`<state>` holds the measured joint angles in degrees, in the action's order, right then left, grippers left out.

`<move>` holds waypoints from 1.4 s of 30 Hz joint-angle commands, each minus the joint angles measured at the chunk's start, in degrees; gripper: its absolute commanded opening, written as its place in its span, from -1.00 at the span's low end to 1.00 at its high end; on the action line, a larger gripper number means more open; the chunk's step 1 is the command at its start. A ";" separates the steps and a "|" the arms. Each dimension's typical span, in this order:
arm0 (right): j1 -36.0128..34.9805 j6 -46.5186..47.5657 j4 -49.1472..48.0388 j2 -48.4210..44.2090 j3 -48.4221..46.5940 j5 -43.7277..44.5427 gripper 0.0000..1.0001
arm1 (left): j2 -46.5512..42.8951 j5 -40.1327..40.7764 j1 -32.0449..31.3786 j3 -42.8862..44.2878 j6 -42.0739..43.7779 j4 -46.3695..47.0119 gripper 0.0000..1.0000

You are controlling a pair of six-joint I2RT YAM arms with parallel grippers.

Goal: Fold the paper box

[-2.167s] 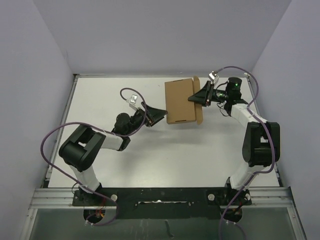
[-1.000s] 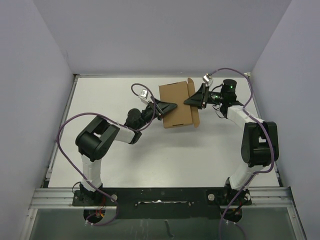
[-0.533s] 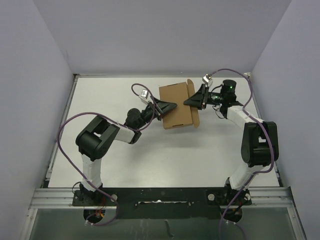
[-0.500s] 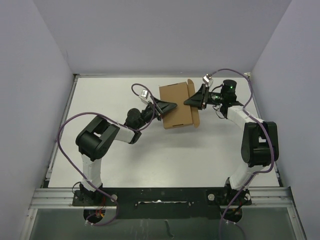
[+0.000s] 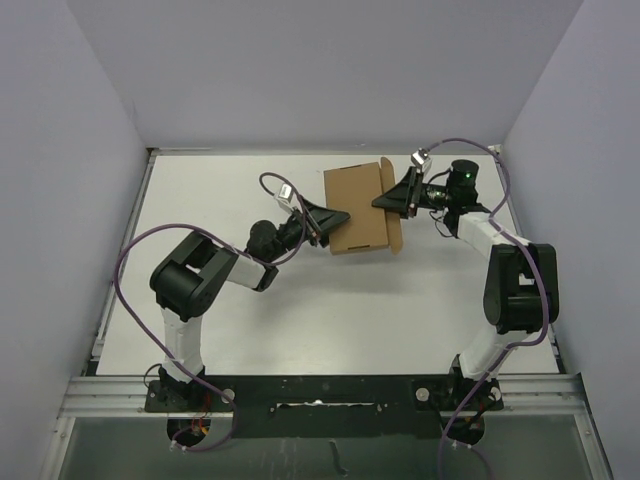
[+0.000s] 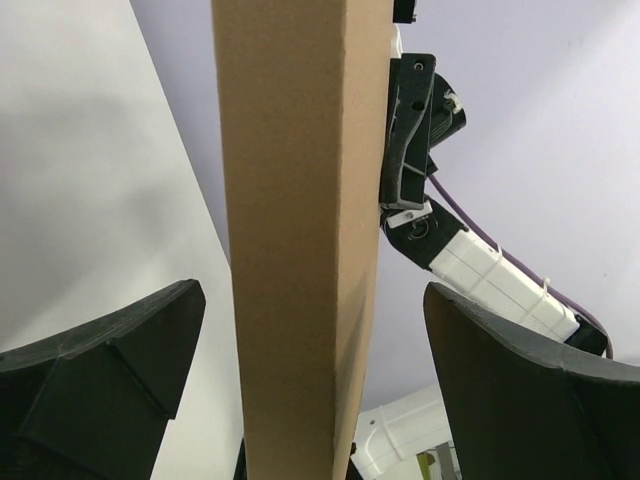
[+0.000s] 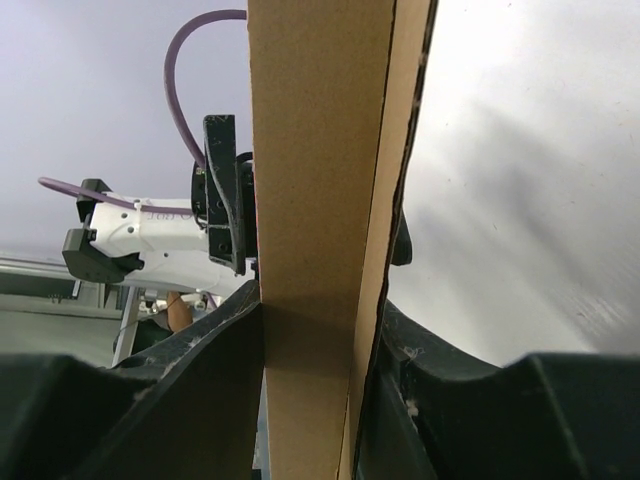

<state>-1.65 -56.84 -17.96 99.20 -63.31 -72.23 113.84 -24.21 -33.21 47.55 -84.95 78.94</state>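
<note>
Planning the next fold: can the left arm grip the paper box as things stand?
Probably yes: the left gripper stands wide open astride the edge of the paper box, with nothing between them, while the right gripper clamps the opposite edge.

- White tabletop (image 5: 300, 320) across the centre of the frame, evenly lit
- Pale lavender walls (image 5: 320, 70) closing in at top, left and right
- Aluminium rail (image 5: 110, 392) along the bottom, grey-green surface (image 5: 400, 450) beneath

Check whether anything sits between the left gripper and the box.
Nothing visible. The box edge stands between the fingers of the left gripper, which is open with gaps either side; the right gripper clamps the far edge.
</note>
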 commanded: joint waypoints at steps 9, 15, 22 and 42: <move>-1.88 1.99 -0.06 -2.25 -0.79 -1.51 -0.32 | 0.72 -4.10 0.08 3.99 -2.79 7.76 -0.20; -1.82 2.57 0.09 -2.17 -0.89 -1.56 -0.26 | 0.56 -4.58 0.27 4.80 -3.46 7.81 -0.64; -0.92 4.78 0.52 -2.66 -1.20 -2.36 0.29 | 0.01 -4.64 0.91 4.21 -4.54 7.81 -0.66; 3.37 93.63 64.08 -17.54 -13.37 -1.20 0.69 | -2.03 -9.57 6.46 2.90 -10.07 7.81 -0.70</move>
<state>5.15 -11.07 14.74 86.70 -71.42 -74.67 113.84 -30.72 -27.57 49.36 -92.90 80.38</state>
